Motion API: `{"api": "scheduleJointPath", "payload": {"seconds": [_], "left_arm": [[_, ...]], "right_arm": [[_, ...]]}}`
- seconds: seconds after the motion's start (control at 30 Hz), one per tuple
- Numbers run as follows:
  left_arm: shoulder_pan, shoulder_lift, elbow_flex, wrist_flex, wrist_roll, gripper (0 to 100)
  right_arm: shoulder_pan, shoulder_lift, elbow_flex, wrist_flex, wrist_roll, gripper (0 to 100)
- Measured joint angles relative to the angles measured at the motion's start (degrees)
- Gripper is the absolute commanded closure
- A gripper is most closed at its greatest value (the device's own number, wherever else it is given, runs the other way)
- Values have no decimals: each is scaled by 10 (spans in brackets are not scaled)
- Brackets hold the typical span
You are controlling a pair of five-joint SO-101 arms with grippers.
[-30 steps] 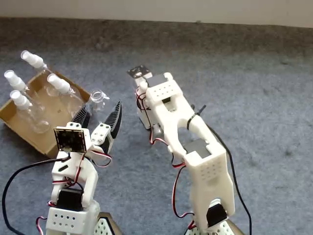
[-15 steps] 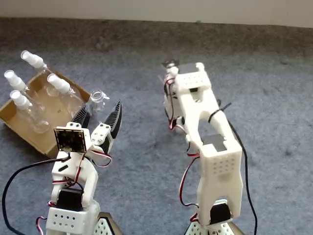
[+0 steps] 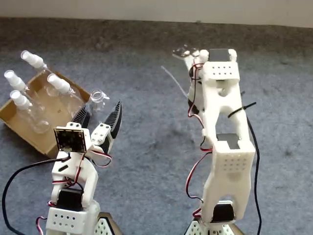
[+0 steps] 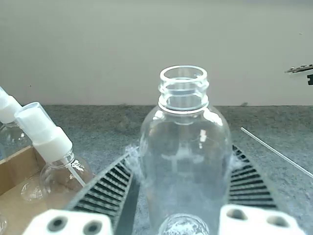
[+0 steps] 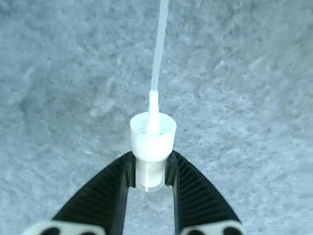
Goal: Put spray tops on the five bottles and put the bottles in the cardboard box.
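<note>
A clear bottle with a bare neck is held upright above the grey carpet beside the cardboard box. My left gripper is shut on the bottle, one ribbed finger pressing each side. My right gripper is shut on a white spray top, whose thin dip tube points away from the wrist. In the high view the right arm stretches far up the right side and covers its gripper, with the tube sticking out to its left.
Several capped bottles lie in the box at far left, one of them close beside my left gripper. Open carpet separates the two arms. A pale wall borders the far edge.
The right arm has swung to the right and farther out, carrying the spray top away from the bottle. The left arm and the bottle have not moved.
</note>
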Motion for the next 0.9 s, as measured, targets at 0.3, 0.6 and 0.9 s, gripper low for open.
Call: {"api": "scheduleJointPath", "payload": {"seconds": [0.3, 0.6, 0.9], "left_arm": [[0, 0, 0, 0, 0, 860], [0, 0, 0, 0, 0, 860], [0, 0, 0, 0, 0, 860]], "right_arm": [[8, 0, 120, 0, 244, 994], [-3, 0, 170, 0, 266, 740], [-3, 0, 160, 0, 268, 712]]}}
